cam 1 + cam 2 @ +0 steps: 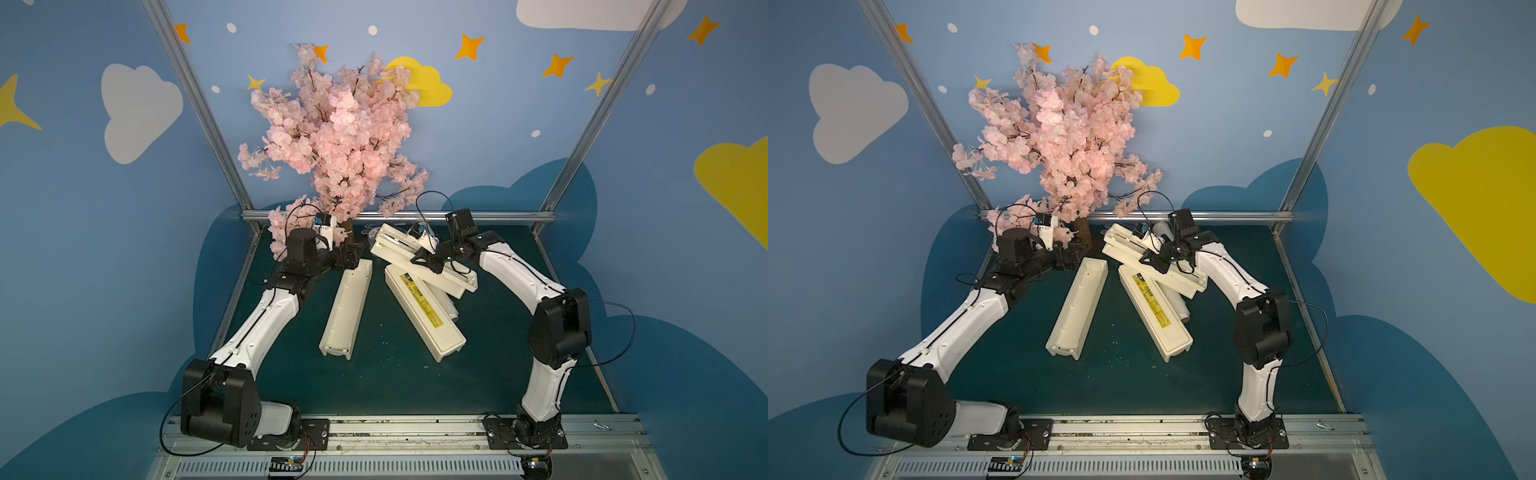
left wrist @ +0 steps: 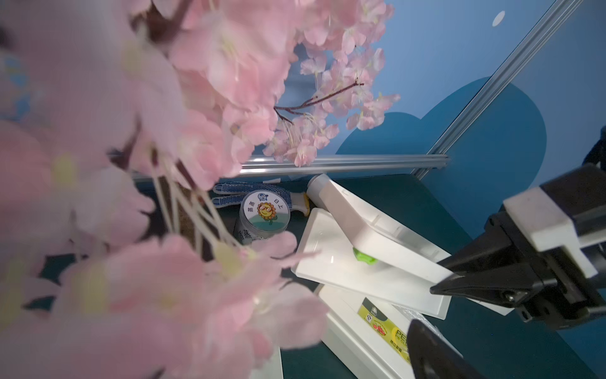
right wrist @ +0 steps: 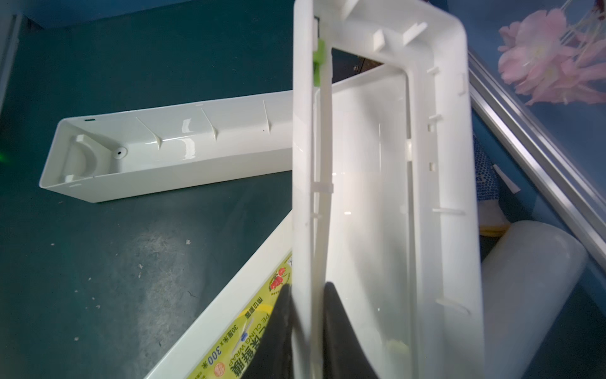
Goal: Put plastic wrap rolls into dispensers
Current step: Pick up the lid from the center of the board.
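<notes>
Cream plastic pieces, four: closed labelled box [image 1: 424,316], open trough [image 1: 347,309] lying left of it, lid piece [image 1: 397,250] crossing its far end, another open piece under that lid piece. Wrap rolls, two: one [image 1: 447,306] poking out under the box's right side, one [image 1: 1160,230] lying behind it. Right gripper [image 1: 428,264], arm bent, is pinching the lid piece's rim above the box. Left gripper [image 1: 357,258] is hovering far-left of the box, jaws wide, holding nothing.
</notes>
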Robot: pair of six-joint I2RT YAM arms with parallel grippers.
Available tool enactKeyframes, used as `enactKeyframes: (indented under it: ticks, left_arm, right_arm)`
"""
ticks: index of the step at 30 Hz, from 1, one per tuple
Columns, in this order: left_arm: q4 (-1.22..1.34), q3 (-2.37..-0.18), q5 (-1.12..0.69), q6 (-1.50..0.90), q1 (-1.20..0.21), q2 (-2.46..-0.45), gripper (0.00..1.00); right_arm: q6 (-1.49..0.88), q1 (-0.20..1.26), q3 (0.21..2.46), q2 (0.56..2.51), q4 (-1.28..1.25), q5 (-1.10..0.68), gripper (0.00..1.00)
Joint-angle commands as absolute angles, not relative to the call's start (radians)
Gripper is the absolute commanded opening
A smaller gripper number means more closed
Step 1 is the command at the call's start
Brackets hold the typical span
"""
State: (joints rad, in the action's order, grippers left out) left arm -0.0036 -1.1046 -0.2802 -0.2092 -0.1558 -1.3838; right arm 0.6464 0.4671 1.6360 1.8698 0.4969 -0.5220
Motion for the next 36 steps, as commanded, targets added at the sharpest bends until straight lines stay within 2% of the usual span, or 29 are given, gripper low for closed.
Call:
enactKeyframes:
  ticks: [1,9,18,31,36]
  left_arm:
    - [-0.057,-1.157,-0.456,-0.213,-0.109,-1.415,1.0]
    - [-0.07,-1.288,-0.735,-0.217,-0.082,-1.548,1.0]
    - [-0.141,-1.395,-0.77,-0.072,-0.079,-1.662,1.0]
    - [-0.057,-1.483,-0.962,-0.156,-0.087,-1.807,1.0]
    - [-0.084,-1.441,-0.919,-0.057,-0.092,-1.782,1.0]
  right_arm:
    - [0.722,0.493,1.548,1.802,0.333,-0.425,0.0]
    - [0.818,0.541,1.415,1.721,0.19,-0.358,0.0]
    - [0.913,0.577,1.316,1.627,0.066,-0.322,0.0]
    - [1.001,0.627,1.302,1.615,0.065,-0.263,0.0]
    - [1.026,0.633,1.274,1.594,0.012,-0.274,0.0]
